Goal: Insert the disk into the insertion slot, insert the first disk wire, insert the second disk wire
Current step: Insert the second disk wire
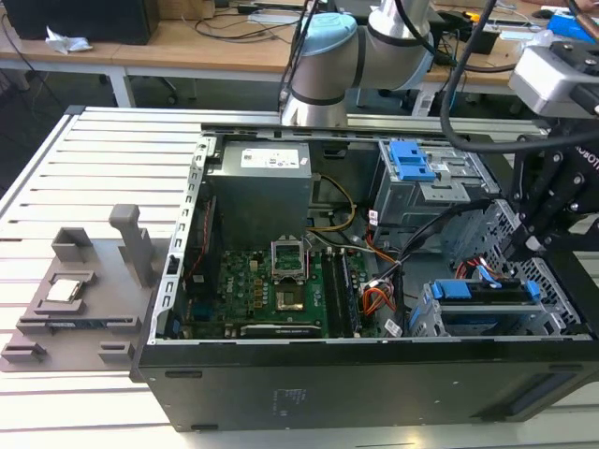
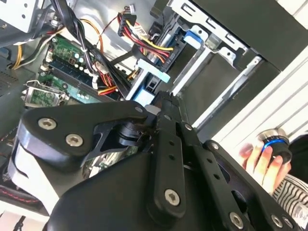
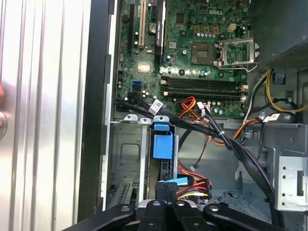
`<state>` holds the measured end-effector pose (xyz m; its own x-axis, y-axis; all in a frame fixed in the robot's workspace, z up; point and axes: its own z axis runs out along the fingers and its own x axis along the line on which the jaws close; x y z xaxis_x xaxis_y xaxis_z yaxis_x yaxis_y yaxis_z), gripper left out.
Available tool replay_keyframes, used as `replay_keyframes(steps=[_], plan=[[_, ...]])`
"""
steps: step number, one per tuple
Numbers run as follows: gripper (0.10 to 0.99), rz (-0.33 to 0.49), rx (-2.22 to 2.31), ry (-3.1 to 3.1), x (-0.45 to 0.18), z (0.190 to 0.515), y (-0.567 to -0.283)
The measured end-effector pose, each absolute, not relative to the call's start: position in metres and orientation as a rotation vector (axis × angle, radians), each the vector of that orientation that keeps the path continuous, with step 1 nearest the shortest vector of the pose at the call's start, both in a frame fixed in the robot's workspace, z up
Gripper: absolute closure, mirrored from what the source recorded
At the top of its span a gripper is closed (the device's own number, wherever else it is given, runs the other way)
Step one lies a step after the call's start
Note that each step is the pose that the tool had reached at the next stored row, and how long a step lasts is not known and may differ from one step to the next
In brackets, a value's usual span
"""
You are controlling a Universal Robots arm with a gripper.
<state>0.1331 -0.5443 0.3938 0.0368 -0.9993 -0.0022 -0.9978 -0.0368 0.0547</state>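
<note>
Black tool [image 3: 166, 211] close over disk [image 3: 162, 144] seated inside insertion slot [image 3: 126, 149].

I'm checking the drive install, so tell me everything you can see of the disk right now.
The disk sits seated in the insertion slot, the perforated grey metal cage at the exterior view's right of the open case. In that view its bright blue plastic carrier shows as tabs at both ends, with a dark edge running between them. In the first wrist view the blue carrier end lies just past the gripper, with coloured wires beside it.
</note>
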Motion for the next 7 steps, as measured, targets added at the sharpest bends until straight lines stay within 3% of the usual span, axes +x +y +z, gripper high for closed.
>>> replay_keyframes(steps=[7], plan=[[0.98,-0.061,2.234,-2.153,0.1331,0.3957,-0.5442]])
